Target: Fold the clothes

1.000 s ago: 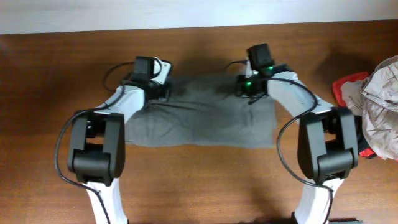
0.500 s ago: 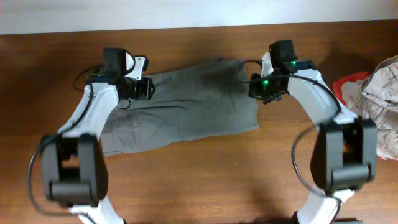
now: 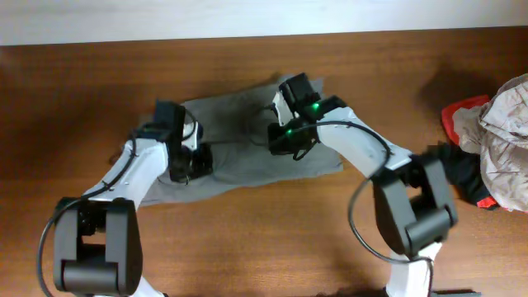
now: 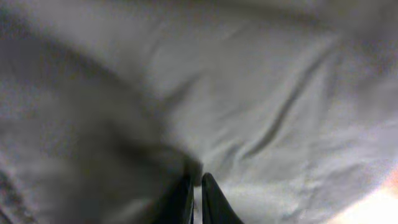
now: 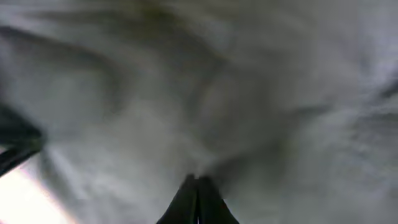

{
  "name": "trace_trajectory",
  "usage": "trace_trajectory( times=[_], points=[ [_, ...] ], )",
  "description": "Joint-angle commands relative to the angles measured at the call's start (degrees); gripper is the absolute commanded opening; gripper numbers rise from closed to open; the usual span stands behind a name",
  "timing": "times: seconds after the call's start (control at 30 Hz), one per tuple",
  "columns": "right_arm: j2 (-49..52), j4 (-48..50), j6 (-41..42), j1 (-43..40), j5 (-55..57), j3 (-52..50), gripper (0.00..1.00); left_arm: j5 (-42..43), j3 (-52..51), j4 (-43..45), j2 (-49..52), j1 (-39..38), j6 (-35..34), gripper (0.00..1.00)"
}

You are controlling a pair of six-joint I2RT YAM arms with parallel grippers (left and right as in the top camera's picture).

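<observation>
A grey garment [image 3: 239,165] lies crumpled on the brown table, partly doubled over itself. My left gripper [image 3: 188,161] sits over its left part, and in the left wrist view it [image 4: 195,186] is shut and empty above the grey cloth [image 4: 261,93]. My right gripper [image 3: 287,139] sits over the garment's middle right. In the right wrist view it [image 5: 198,184] is shut tight and empty above the grey cloth [image 5: 261,87]. The cloth under both arms is hidden.
A pile of light crumpled clothes [image 3: 507,136] lies at the right edge, with a red item [image 3: 462,114] and a dark item [image 3: 466,177] beside it. The white wall edge [image 3: 247,16] runs along the back of the table [image 3: 264,247].
Both grippers have moved from the garment's far edge toward the front and middle, without dragging the cloth with them. The right one has moved far left. The garment is still about as wide as before.
</observation>
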Motion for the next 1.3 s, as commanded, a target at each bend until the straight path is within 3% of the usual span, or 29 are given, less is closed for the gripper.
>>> trace_trajectory(
  times=[0.0, 0.2, 0.37, 0.67, 0.83, 0.93, 1.03, 1.1, 1.13, 1.2, 1.27],
  points=[
    [4.4, -0.7, 3.0, -1.4, 7.7, -0.3, 0.04, -4.6, -5.2, 1.7, 0.4, 2.0, -5.5, 0.08],
    [8.3, -4.7, 6.1, -7.2, 9.5, -0.3, 0.04, -8.6, -8.2, 2.1, 0.4, 6.9, -5.8, 0.08],
    [8.2, -13.7, 7.9, -12.4, 12.6, -0.3, 0.04, -8.4, -8.2, 2.3, 0.4, 9.6, -5.5, 0.13],
    [7.0, -23.3, 7.8, -13.7, 15.5, -0.3, 0.04, -3.2, -6.8, 1.6, -0.7, 9.5, 2.3, 0.19],
    [-2.3, -23.0, 4.4, -12.5, 15.3, -0.3, 0.04, -1.0, -2.5, -0.4, -7.5, 9.5, 7.6, 0.23],
    [-9.5, -22.9, 3.5, -11.4, 15.6, -0.3, 0.04, -1.0, -0.9, -0.3, -11.9, 9.6, 7.6, 0.29],
    [-17.8, -22.9, 3.3, -10.1, 17.5, -0.3, 0.04, -2.0, -0.3, -0.3, -16.3, 9.6, 7.6, 0.54],
    [-23.0, -22.9, 3.3, -9.4, 18.7, -0.3, 0.04, -2.8, -0.3, -0.6, -18.0, 9.7, 7.5, 0.59],
    [-26.1, -23.0, 3.3, -9.0, 19.4, -0.3, 0.04, -2.8, -0.4, -1.4, -18.6, 10.3, 6.2, 0.66],
    [-29.7, -23.3, 3.3, -8.8, 20.1, -0.3, 0.17, -2.8, -0.4, -2.2, -18.6, 11.7, 3.6, 0.73],
    [-33.3, -23.7, 3.3, -8.9, 20.3, -0.3, 0.39, -2.7, -0.6, -2.6, -18.3, 14.2, 1.6, 0.77]
  ],
)
